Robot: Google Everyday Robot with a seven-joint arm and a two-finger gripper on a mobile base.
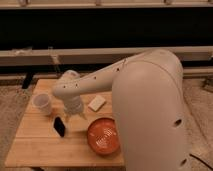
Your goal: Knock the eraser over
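Observation:
The eraser (59, 126) is a small black block standing tilted on the wooden table (45, 147), left of the orange bowl (103, 136). My gripper (73, 116) hangs down from the white arm just right of the eraser, close to it or touching it. The arm reaches in from the right and covers the table's right side.
A white cup (43, 103) stands at the table's left. A pale whitish block (97, 103) lies behind the bowl, right of the gripper. A dark wall and a pale ledge run behind the table. Carpet lies to the left.

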